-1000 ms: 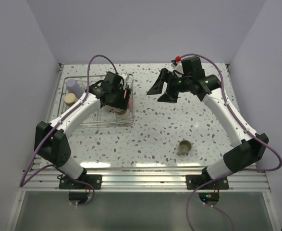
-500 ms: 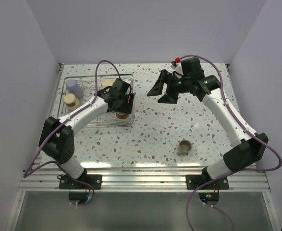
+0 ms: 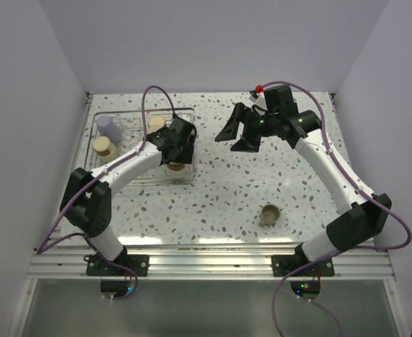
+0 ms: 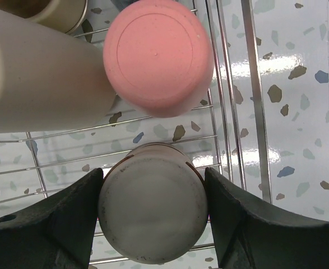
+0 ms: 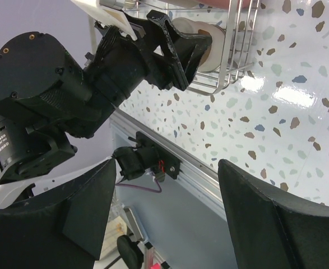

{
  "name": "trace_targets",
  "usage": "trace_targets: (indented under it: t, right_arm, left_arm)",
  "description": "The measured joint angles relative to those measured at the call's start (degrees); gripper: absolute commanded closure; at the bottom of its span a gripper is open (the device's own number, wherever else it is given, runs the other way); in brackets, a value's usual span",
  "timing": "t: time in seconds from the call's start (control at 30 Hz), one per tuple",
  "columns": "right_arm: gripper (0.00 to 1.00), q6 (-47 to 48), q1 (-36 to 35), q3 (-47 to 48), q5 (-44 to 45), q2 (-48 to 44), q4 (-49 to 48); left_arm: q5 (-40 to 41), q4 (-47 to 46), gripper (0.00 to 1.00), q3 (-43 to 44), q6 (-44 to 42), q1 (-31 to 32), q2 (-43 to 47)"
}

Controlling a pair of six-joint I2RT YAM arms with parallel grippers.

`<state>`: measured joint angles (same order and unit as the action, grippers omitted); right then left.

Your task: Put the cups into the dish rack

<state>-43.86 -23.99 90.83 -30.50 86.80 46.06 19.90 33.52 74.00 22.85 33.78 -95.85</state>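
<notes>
Left gripper (image 4: 153, 185) clamped on matte round greyish cup (image 4: 152, 218), pads on both sides. Cup is upside down, base up, long axis vertical, in near right corner of silver wire dish rack (image 4: 248, 84), just beside inverted pink plastic tumbler (image 4: 156, 53). Right gripper (image 5: 167, 168) wide open, empty.

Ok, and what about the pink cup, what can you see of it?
The pink cup is round and looks like matte plastic. It stands upside down in the dish rack, on the wires, so its flat bottom faces up, with a ring and a tiny dot in the middle. A beige cup is close against one side, and a greyish cup sits right next to it. Nothing is holding it.
</notes>
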Motion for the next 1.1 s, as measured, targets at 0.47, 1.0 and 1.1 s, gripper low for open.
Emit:
trace_targets:
  t: [0.47,1.0,1.1]
  right_arm:
    - [0.23,0.0,0.0,-0.2,0.0,0.0,-0.1]
    - [0.24,0.0,0.0,-0.2,0.0,0.0,-0.2]
    - [0.24,0.0,0.0,-0.2,0.0,0.0,-0.2]
  left_arm:
    - [-0.2,-7.5,1.00,-8.2,2.7,0.1,3.4]
    - [-3.0,-16.2,0.56,-13.4,4.1,0.2,6.0]
    - [-4.3,-17.0,0.41,-14.1,4.1,0.2,6.5]
